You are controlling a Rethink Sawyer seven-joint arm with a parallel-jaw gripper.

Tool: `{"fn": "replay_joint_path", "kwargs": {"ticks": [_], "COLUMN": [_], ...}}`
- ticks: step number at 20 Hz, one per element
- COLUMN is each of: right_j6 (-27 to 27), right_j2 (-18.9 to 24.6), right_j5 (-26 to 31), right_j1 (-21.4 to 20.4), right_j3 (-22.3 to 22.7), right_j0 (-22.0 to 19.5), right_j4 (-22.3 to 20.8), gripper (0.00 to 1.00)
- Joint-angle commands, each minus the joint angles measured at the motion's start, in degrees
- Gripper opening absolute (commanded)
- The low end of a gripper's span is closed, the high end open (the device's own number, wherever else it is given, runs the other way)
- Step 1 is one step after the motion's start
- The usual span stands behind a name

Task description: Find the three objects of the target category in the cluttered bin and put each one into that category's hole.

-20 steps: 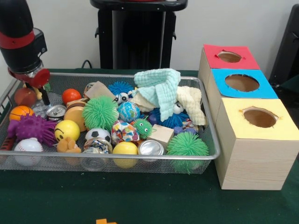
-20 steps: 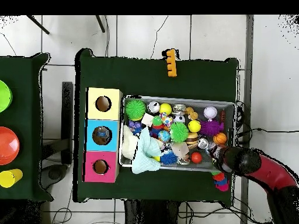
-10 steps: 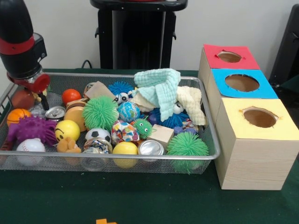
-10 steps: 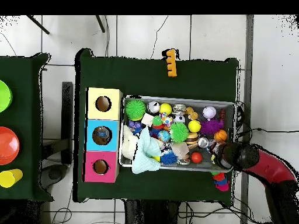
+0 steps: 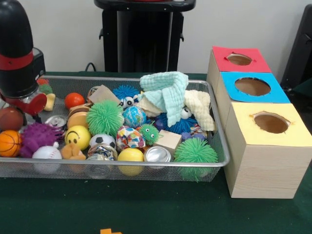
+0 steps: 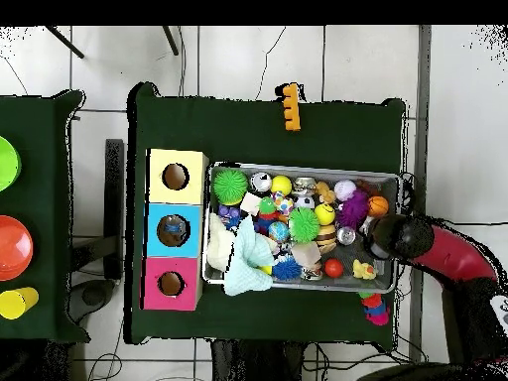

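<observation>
A wire mesh bin (image 5: 146,168) holds a heap of toys: spiky green balls (image 5: 104,118), a smiley yellow ball (image 5: 78,137), a purple spiky ball (image 5: 36,136), a basketball (image 5: 9,143), a baseball (image 5: 46,157), a brown ball (image 5: 9,118), crushed cans (image 5: 157,154), a wooden block (image 5: 169,141) and pale cloths (image 5: 165,92). To the right stand three boxes with holes: red (image 5: 239,59), blue (image 5: 252,87), yellow (image 5: 270,122). My gripper (image 5: 30,109) is low inside the bin's left end, beside the brown ball and above the purple ball. In the overhead view my gripper (image 6: 383,236) is at the bin's (image 6: 303,286) right end.
An orange toy (image 6: 290,106) lies on the green table in front of the bin. A stack of coloured rings (image 6: 374,310) sits outside the bin's corner near the arm. A side table holds a green plate (image 6: 5,164), an orange plate (image 6: 12,248) and a yellow cup (image 6: 15,301).
The arm has stayed about as low in the bin's end and come toward the near rim. The basketball was pushed nearer the front, the purple ball and baseball to the right; the smiley ball shifted slightly right.
</observation>
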Motion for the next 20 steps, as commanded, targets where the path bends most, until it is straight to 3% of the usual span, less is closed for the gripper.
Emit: {"fn": "replay_joint_path", "kwargs": {"ticks": [1,4,5,20], "right_j6": [9.76,9.26,8.83,4.91], "right_j2": [0.43,-1.32,-1.83,-2.54], "right_j5": [-0.07,1.84,3.06,3.97], "right_j1": [10.17,10.77,11.03,11.06], "right_j3": [-11.52,-13.48,-13.92,-13.65], "right_j0": [3.96,5.48,5.75,5.32], "right_j4": [4.04,4.56,5.72,6.71], "gripper": [1.0,1.0,0.0,0.0]}}
